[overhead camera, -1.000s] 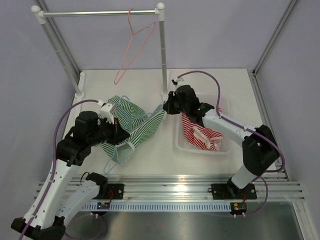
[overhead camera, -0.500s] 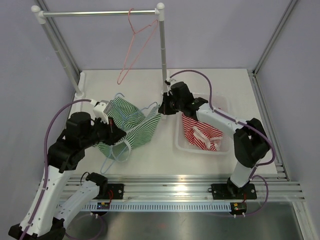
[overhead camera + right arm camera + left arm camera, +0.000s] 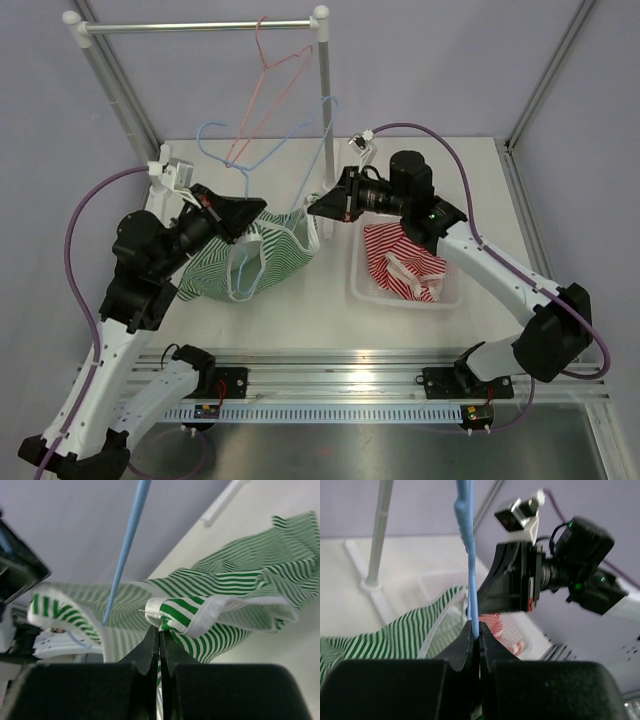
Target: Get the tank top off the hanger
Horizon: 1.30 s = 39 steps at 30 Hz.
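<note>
A green-and-white striped tank top [image 3: 262, 255] hangs in the air between my two arms, draped on a light blue hanger [image 3: 262, 152]. My left gripper [image 3: 256, 212] is shut on the hanger's blue wire [image 3: 472, 587], holding it raised above the table. My right gripper [image 3: 313, 206] is shut on the tank top's white-trimmed edge [image 3: 172, 614] at its right side. In the right wrist view the striped cloth [image 3: 235, 582] spreads behind the fingers and the blue wire [image 3: 127, 537] slants up. The hanger's lower part shows through the cloth's opening.
A clothes rail [image 3: 200, 26] on two white posts stands at the back with a pink hanger [image 3: 268, 90] on it. A clear bin [image 3: 437, 290] with a red-and-white striped garment [image 3: 400, 270] sits right of centre, under my right arm.
Both grippers rose from the table, lifting the tank top and blue hanger into the air. The left arm swung up and back; the right gripper stayed on the cloth's right edge.
</note>
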Motion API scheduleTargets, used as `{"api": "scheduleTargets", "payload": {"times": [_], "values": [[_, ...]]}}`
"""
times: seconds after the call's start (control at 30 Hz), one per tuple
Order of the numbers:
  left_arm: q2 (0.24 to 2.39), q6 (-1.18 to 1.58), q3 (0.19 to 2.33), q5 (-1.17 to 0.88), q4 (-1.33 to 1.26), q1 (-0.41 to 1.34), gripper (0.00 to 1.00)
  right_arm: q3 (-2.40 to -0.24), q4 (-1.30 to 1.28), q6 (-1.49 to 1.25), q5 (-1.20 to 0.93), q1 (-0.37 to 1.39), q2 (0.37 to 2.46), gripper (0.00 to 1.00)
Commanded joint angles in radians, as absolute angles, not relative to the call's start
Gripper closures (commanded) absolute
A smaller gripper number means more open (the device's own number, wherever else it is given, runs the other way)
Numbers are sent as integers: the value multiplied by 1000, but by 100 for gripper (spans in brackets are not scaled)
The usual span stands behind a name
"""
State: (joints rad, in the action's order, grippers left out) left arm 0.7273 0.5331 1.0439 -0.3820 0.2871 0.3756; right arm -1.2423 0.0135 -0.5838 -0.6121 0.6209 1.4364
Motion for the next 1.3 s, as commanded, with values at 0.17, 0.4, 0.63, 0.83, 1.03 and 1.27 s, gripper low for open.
{"api": "scheduleTargets", "payload": {"times": [0.17, 0.4, 0.63, 0.83, 1.03, 1.27], "values": [[847, 658, 1015, -347, -449, 419, 100, -1319, 175, -705, -927, 650, 1324, 100], [882, 482, 1100, -210, -494, 419, 100, -1321, -297, -364, -583, 802, 1361, 100], [856, 370, 1230, -91, -379, 420, 100, -1111, -229, -396, -368, 833, 1440, 100], [812, 284, 1365, 102, 53, 419, 100, -1181, -229, -393, -344, 873, 1480, 100], [735, 298, 1414, 475, 486, 419, 100, -1256, -274, -344, -244, 968, 1545, 15], [822, 270, 1410, 509, 741, 416, 100, -1307, -348, -328, 35, 992, 1588, 1]]}}
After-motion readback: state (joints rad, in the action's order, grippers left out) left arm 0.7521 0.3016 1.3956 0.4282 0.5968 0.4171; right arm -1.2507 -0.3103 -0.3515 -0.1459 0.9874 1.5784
